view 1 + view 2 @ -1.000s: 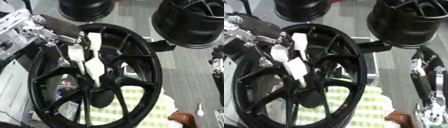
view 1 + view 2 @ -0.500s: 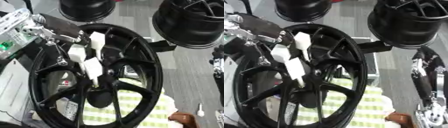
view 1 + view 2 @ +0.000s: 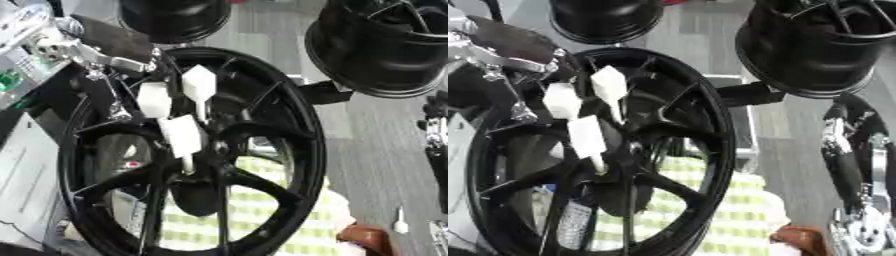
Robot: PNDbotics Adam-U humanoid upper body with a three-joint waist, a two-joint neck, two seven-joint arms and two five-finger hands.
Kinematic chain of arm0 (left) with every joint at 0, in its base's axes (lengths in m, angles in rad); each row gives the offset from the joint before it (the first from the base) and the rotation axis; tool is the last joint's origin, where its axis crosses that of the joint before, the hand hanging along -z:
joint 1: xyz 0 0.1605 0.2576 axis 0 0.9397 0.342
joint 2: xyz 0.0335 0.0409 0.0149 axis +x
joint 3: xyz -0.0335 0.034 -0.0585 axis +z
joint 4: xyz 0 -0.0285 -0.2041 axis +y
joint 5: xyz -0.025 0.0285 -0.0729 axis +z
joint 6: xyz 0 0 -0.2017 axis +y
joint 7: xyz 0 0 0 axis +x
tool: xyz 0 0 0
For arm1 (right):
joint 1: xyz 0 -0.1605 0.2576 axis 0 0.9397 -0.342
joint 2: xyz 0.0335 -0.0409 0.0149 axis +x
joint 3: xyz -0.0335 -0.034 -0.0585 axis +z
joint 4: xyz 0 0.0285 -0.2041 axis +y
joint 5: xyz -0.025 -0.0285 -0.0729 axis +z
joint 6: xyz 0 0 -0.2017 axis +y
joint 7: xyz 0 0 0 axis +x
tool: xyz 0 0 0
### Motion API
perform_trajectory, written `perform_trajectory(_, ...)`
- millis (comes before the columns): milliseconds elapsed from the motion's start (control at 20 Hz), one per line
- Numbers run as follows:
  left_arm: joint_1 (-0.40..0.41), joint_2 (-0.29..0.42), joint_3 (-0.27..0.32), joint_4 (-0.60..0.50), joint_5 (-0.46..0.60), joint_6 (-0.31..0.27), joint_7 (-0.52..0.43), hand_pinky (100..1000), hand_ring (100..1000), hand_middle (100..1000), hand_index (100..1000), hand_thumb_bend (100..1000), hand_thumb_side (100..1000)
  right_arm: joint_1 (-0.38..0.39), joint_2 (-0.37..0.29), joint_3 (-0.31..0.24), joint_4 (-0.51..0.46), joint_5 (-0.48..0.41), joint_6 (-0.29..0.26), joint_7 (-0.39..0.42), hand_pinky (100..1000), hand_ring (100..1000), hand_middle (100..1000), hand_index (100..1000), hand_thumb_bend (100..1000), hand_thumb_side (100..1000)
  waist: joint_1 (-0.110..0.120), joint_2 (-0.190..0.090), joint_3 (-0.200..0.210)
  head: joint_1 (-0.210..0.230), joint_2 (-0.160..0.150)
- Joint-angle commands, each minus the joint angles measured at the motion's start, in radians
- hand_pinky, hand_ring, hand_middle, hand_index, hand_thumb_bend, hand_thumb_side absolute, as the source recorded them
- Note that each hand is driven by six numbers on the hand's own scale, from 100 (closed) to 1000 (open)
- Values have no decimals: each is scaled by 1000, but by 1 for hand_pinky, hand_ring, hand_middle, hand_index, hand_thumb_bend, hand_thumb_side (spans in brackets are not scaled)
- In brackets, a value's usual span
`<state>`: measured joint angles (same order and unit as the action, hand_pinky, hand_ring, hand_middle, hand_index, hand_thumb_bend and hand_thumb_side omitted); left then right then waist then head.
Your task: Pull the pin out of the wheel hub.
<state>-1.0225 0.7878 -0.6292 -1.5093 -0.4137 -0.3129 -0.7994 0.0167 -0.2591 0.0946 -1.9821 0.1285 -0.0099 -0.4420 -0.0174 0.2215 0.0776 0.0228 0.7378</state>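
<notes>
The left hand (image 3: 171, 112) reaches in from the upper left over the front of the wheel hub (image 3: 262, 125), its dark and silver fingers (image 3: 198, 85) at the wheel's upper left. A white-headed pin with a pale stem stands near the hub's middle, and no finger is touching it. The silver and black left arm (image 3: 83, 47) runs back toward the upper left corner. The wheel hub is a large black spoked rim standing tilted, filling the middle and left of the view. Through its lower spokes shows a green and white checked cloth (image 3: 289, 220). Far behind it stand two more black rims, one (image 3: 171, 17) at the top centre and a larger one (image 3: 385, 45) at the top right. The right hand (image 3: 855, 165) hangs at the right edge in the right eye view, well apart from the hub; its fingers cannot be made out. A brown object (image 3: 798, 237) lies near the lower right.
</notes>
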Motion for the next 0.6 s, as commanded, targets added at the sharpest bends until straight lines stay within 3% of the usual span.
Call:
perform_trajectory(50, -25, 10, 31, 6, 2, -89, -108, 759, 736, 704, 799, 374, 160, -5, -5, 0, -18, -6, -1, 2, 773, 838, 781, 842, 100, 666, 2, -19, 0, -2, -4)
perform_trajectory(550, -29, 4, 47, 33, -31, -76, -108, 755, 744, 722, 829, 413, 246, -4, -4, -1, -18, -7, -3, 1, 773, 838, 781, 842, 100, 666, 1, -19, -2, -5, -2)
perform_trajectory(600, -29, 3, 48, 37, -37, -75, -108, 756, 749, 728, 838, 426, 295, -4, -4, -1, -18, -7, -3, 1, 773, 838, 781, 842, 100, 666, 1, -20, -2, -6, -3)
